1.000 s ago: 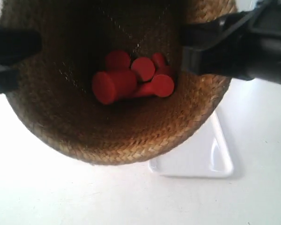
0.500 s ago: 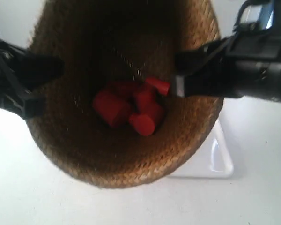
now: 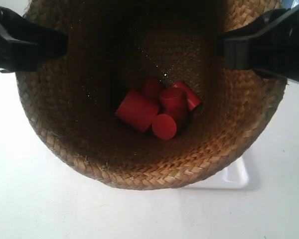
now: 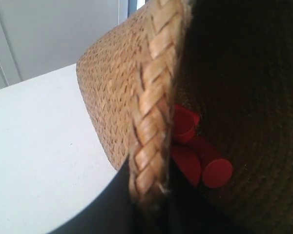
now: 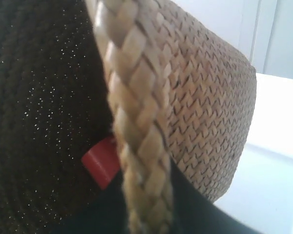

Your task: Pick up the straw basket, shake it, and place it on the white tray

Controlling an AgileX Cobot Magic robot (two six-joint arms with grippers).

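Note:
The straw basket (image 3: 139, 169) hangs above the table and fills most of the exterior view. Its dark inside holds several red cylinders (image 3: 157, 109). A black gripper (image 3: 55, 45) of the arm at the exterior view's left pinches its rim, and another (image 3: 229, 50) pinches the opposite side. In the left wrist view, my left gripper (image 4: 149, 195) is shut on the braided rim (image 4: 156, 97). In the right wrist view, my right gripper (image 5: 146, 204) is shut on the rim (image 5: 132, 97) too. Only a corner of the white tray (image 3: 236, 178) shows, below the basket.
The white tabletop (image 3: 30, 199) lies beneath the basket. A pale wall (image 4: 53, 34) stands behind the table in the left wrist view. A red cylinder (image 5: 100, 165) shows inside the basket beside the right jaws.
The basket has swung right and toward the exterior camera, covering more of the tray. The red cylinders inside have tumbled into a new heap. Both grippers stay on the rim.

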